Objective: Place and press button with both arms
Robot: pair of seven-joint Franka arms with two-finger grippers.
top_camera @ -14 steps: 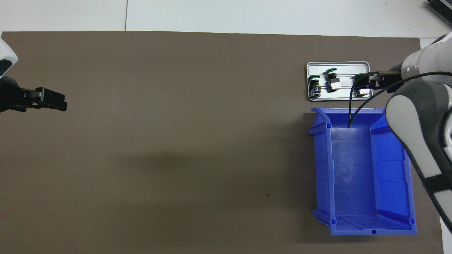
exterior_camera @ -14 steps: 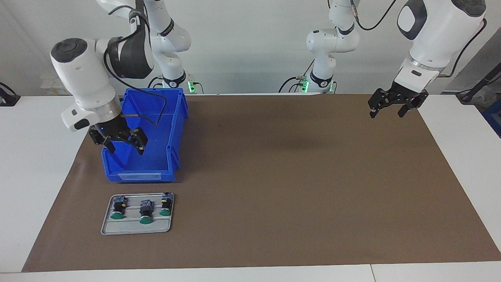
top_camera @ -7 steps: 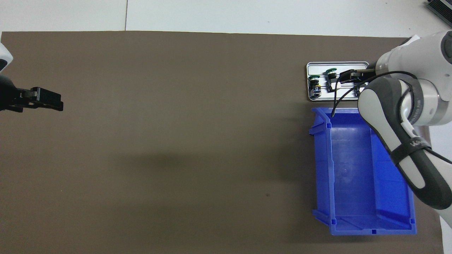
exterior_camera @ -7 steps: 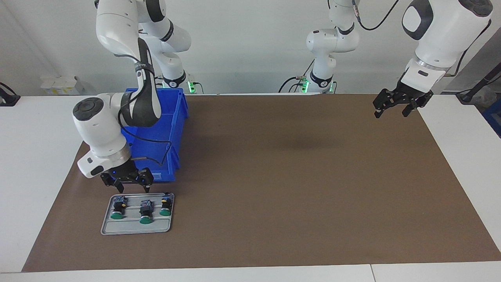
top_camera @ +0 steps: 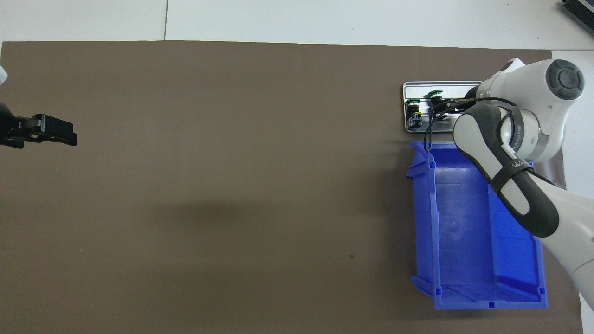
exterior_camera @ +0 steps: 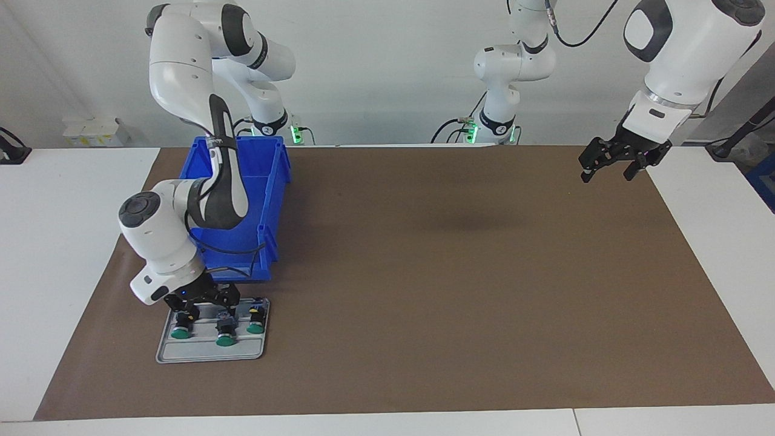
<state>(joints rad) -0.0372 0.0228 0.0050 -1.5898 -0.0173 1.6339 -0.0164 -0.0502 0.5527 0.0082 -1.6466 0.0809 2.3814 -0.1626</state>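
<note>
My right gripper (exterior_camera: 207, 304) is down low at the little grey tray (exterior_camera: 181, 351). Three small buttons lie in a row on that tray, each with a green cap. My tips are over the middle button (exterior_camera: 225, 330) and the one (exterior_camera: 180, 324) next to it at the outer end of the tray. My tips are apart, and I cannot tell if they touch a button. The third button (exterior_camera: 256, 318) lies by itself. The big blue bin (exterior_camera: 266, 206) sits just beside the tray, nearer to me. My left gripper (exterior_camera: 611, 167) waits up in the air with its tips apart, over the brown mat (exterior_camera: 454, 272) at my left arm's end of the table.
</note>
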